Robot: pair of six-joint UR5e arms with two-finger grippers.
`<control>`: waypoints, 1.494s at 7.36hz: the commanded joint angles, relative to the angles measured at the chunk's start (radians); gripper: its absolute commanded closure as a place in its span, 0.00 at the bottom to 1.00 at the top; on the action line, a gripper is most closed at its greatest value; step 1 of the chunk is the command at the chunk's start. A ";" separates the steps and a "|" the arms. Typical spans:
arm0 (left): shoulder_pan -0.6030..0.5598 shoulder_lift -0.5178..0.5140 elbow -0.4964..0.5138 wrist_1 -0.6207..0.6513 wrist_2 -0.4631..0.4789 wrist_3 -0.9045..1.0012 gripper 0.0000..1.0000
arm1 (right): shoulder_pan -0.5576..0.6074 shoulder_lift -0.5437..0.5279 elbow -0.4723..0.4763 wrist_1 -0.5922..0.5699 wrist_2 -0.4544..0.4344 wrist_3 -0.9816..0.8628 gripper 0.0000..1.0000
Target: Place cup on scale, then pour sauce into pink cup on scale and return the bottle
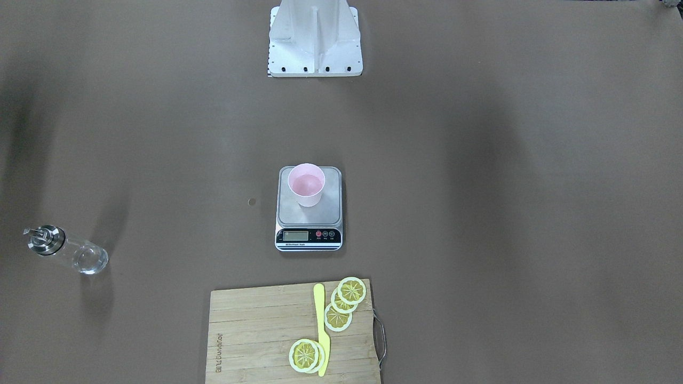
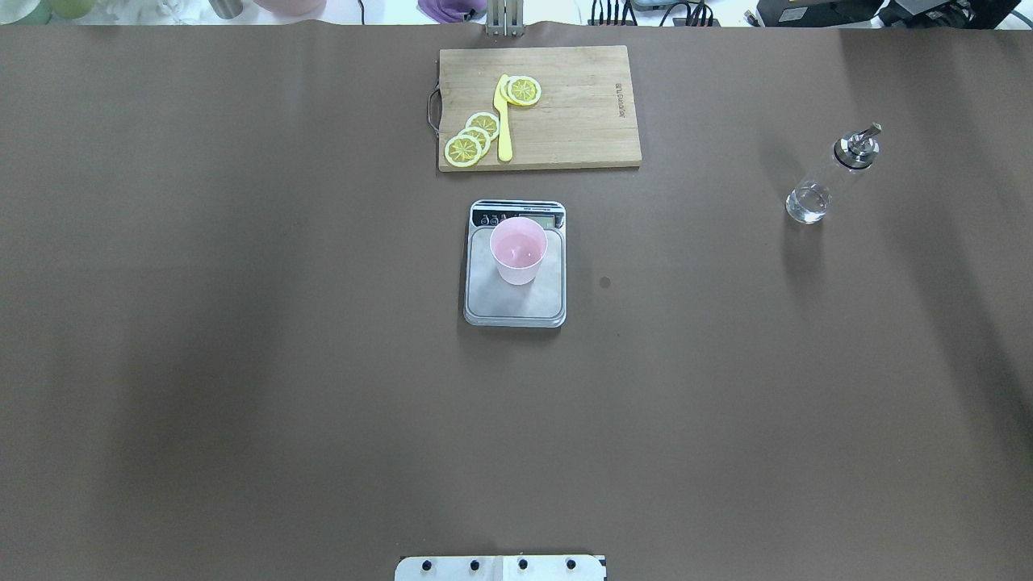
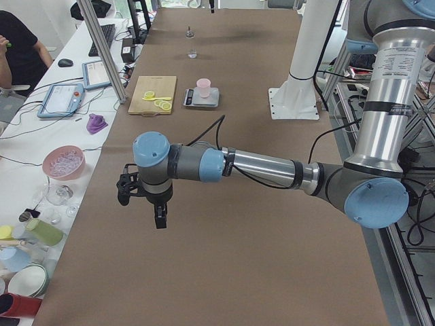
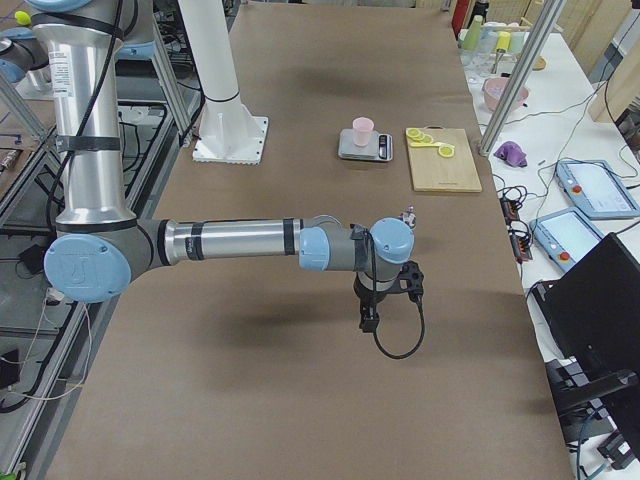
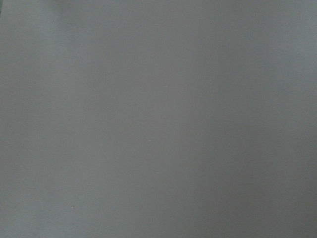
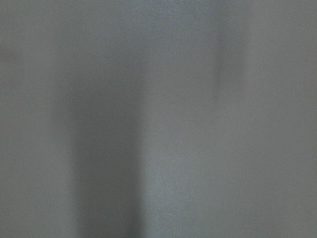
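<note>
The pink cup (image 1: 306,184) (image 2: 518,250) stands upright on the silver scale (image 1: 308,216) (image 2: 516,303) at the table's middle. The glass bottle (image 1: 66,249) (image 2: 831,173) with its silver spout cap stands alone on the robot's right side of the table, with clear sauce (image 2: 807,202) low in it. Neither gripper touches anything. My left gripper (image 3: 160,219) hangs above bare table far from the scale, and my right gripper (image 4: 368,320) hangs near the bottle's end of the table. Both show only in the side views, so I cannot tell whether they are open or shut. Both wrist views show only blurred table.
Beyond the scale lies a wooden cutting board (image 2: 581,121) with lemon slices (image 2: 472,137) and a yellow knife (image 2: 504,121). The robot's white base (image 1: 315,37) stands on the near side. Bowls, cups, tablets and a seated person (image 3: 17,47) are beside the table.
</note>
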 commanded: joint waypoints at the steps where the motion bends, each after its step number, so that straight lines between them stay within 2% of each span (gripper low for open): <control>1: 0.043 0.014 0.069 -0.065 0.003 0.005 0.02 | 0.005 -0.002 0.001 -0.003 0.001 -0.001 0.00; 5: 0.083 -0.001 0.063 -0.057 0.004 -0.006 0.02 | 0.029 -0.007 0.008 -0.006 0.002 -0.001 0.00; 8: 0.095 -0.027 0.067 -0.033 0.005 -0.006 0.02 | 0.055 -0.011 0.085 -0.105 0.002 -0.001 0.00; 11: 0.095 -0.032 0.071 -0.014 0.007 -0.006 0.02 | 0.058 -0.022 0.082 -0.115 0.002 -0.004 0.00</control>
